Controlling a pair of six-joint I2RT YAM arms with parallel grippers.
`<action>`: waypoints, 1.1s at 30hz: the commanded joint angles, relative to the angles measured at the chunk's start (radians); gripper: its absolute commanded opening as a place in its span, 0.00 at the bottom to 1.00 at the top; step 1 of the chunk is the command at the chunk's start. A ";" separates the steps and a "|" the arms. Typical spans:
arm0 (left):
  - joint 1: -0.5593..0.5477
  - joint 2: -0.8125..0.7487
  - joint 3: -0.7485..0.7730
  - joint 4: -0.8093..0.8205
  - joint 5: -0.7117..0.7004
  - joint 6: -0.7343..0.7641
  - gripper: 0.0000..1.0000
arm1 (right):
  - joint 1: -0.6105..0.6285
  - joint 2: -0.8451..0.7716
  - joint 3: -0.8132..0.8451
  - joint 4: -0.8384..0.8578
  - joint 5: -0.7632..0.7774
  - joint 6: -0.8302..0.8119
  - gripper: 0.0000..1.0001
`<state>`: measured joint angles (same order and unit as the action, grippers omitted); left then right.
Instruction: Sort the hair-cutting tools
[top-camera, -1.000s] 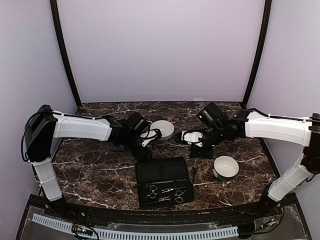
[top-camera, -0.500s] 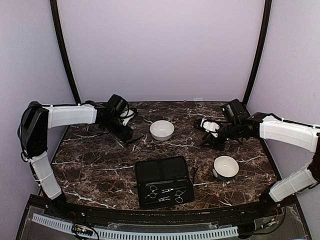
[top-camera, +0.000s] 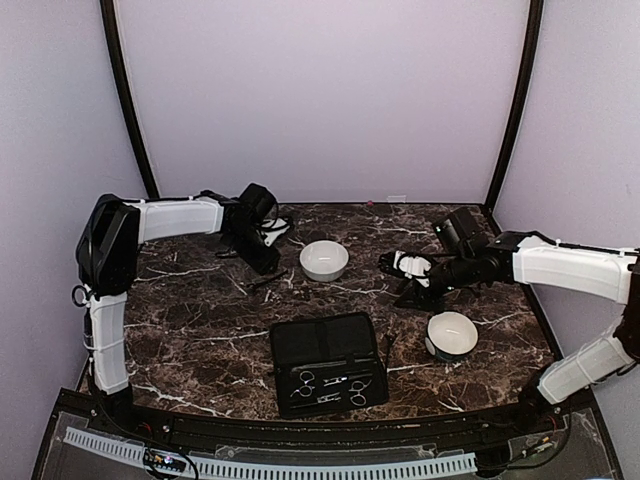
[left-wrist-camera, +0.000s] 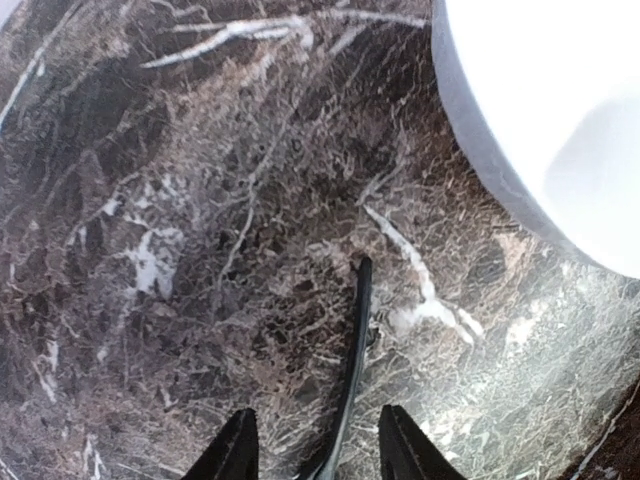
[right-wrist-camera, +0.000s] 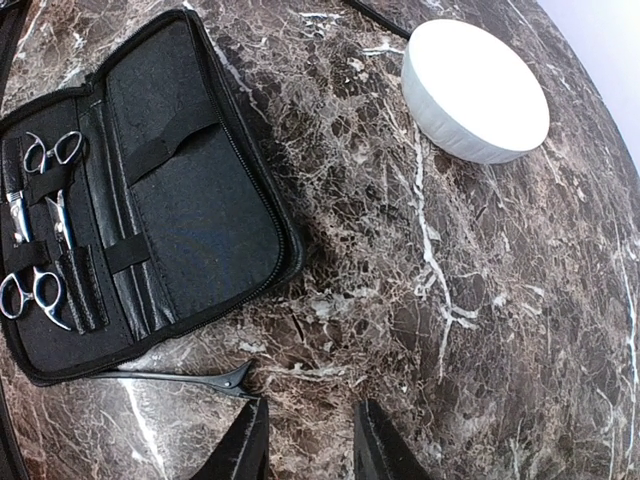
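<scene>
Now: left gripper (left-wrist-camera: 318, 415) open, astride a slim black comb-like stick (left-wrist-camera: 355, 350) lying flat on the counter (left-wrist-camera: 150, 250), pointing away; right gripper (right-wrist-camera: 313, 408) open, empty, thin black clip (right-wrist-camera: 180, 378) on the counter well below the fingertips.

1. The top camera, high behind the near edge, looks down over the whole bench (top-camera: 200, 340).
2. The left wrist camera faces down, very near the bench, onto a slim black stick (left-wrist-camera: 355, 350) and the edge of a white bowl (left-wrist-camera: 540, 120).
3. The right wrist camera looks obliquely from farther off, over the black case (right-wrist-camera: 180, 200) and that white bowl.
4. All three share the white bowl; top and right wrist share the black case.
</scene>
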<state>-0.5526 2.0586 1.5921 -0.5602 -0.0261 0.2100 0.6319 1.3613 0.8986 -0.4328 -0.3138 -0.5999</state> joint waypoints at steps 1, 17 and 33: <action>0.005 0.043 0.041 -0.090 0.038 0.032 0.42 | 0.017 0.000 -0.010 0.025 0.028 -0.020 0.29; 0.004 0.089 0.028 -0.122 0.057 0.037 0.16 | 0.026 0.007 -0.008 0.022 0.034 -0.023 0.29; -0.125 -0.197 -0.071 -0.253 0.020 0.004 0.02 | 0.030 0.014 -0.010 0.019 0.051 -0.031 0.29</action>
<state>-0.5968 2.0453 1.5627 -0.7216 -0.0002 0.2241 0.6502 1.3655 0.8963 -0.4332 -0.2691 -0.6212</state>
